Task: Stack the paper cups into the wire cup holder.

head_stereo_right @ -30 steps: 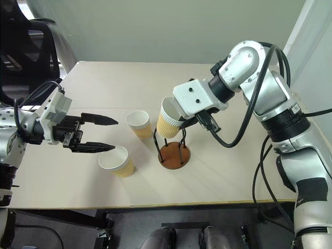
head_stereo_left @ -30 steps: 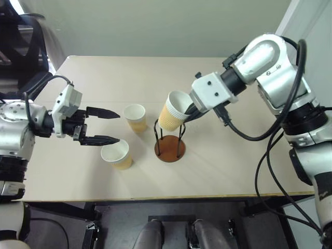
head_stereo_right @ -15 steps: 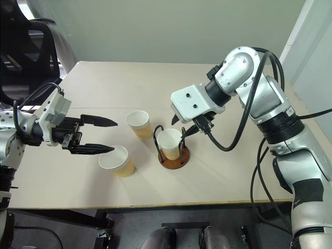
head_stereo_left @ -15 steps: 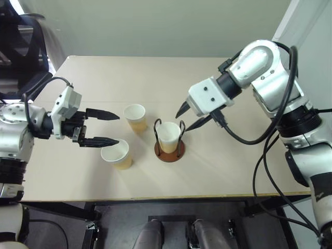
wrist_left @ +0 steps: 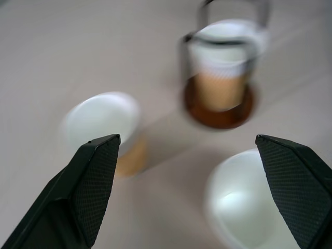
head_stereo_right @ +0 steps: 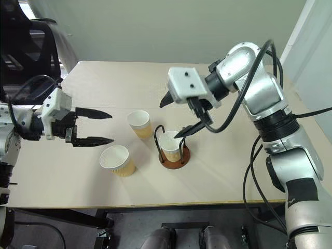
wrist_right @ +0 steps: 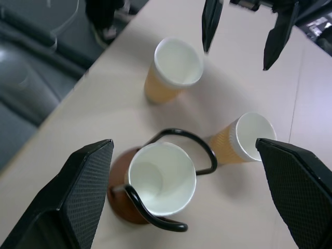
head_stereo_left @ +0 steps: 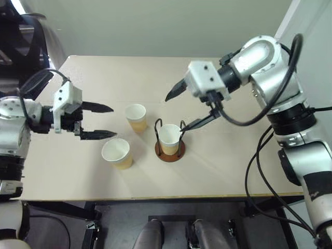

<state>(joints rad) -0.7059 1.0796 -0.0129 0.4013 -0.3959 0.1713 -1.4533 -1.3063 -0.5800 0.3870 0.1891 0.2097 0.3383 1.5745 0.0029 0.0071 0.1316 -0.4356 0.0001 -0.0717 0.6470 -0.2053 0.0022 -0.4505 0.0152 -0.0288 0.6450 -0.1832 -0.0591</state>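
– Where are the paper cups?
– 1 stands upright in the wire cup holder (head_stereo_left: 169, 147) on the bench (head_stereo_left: 233, 161); 2 stand loose just left of it.
– And the hands?
– The right hand (head_stereo_left: 183, 106) hangs spread above the holder, empty. The left hand (head_stereo_left: 106, 122) is spread too, near the 2 loose cups.

even, soft light with faint shadows; left wrist view blurred.

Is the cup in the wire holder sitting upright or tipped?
Upright: the cup stands on the wire holder base between the two loops, rim up.
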